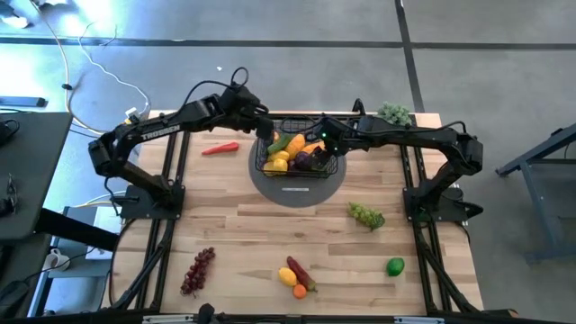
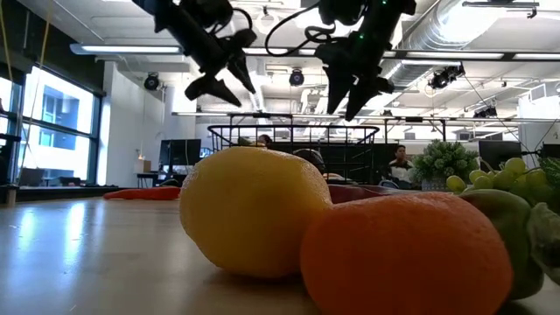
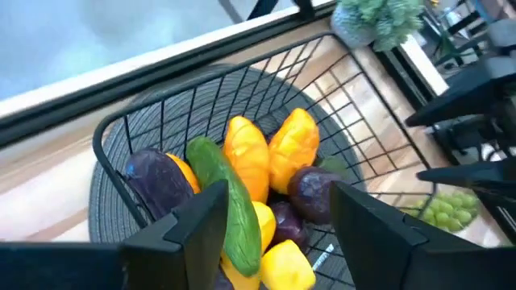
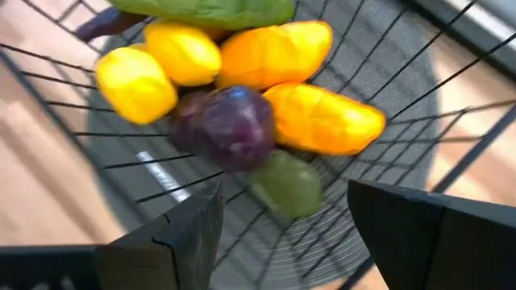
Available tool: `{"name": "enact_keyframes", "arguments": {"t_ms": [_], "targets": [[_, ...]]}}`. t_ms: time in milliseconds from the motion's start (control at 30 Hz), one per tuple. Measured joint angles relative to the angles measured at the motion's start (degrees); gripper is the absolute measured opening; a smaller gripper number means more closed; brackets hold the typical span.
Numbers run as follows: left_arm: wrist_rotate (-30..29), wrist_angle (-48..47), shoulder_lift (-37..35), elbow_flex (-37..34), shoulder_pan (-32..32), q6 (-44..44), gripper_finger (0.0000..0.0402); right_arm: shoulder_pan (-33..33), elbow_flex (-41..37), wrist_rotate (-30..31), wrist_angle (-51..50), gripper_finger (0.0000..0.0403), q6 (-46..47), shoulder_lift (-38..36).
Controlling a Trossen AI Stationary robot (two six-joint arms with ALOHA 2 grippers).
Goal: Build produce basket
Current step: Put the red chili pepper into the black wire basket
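At the near edge of the table (image 1: 270, 225) lie a yellow lemon (image 2: 249, 210) touching an orange fruit (image 2: 407, 254), with dark red grapes (image 1: 198, 270) toward the left arm's side and a lime (image 1: 395, 265) toward the right arm's. Farther in rest green grapes (image 1: 366, 215). Beyond them the basket (image 1: 297, 167) stands on a round grey mat (image 1: 297, 192), holding a cucumber (image 3: 230, 201), two orange mangoes (image 4: 298, 80), lemons and a purple plum (image 4: 230, 125). The left hand (image 2: 223, 87) and right hand (image 2: 354, 96) both hover above the basket, fingers spread, gripping nothing. A red chili (image 1: 220, 148) lies left of the basket, a potted plant (image 1: 394, 112) at the far right corner
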Motion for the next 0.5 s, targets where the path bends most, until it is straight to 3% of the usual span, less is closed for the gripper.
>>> {"name": "enact_keyframes", "arguments": {"t_ms": [233, 500], "targets": [[3.3, -6.5, -5.1, 0.0, -0.2, 4.8, 0.0202, 3.7, 0.0, -4.6, 0.8, 0.0246, 6.8, 0.0], [3.2, -17.7, -10.8, 0.0, -2.8, 10.8, 0.0202, 12.9, 0.0, -5.8, 8.1, 0.0246, 13.3, 0.0]]}}
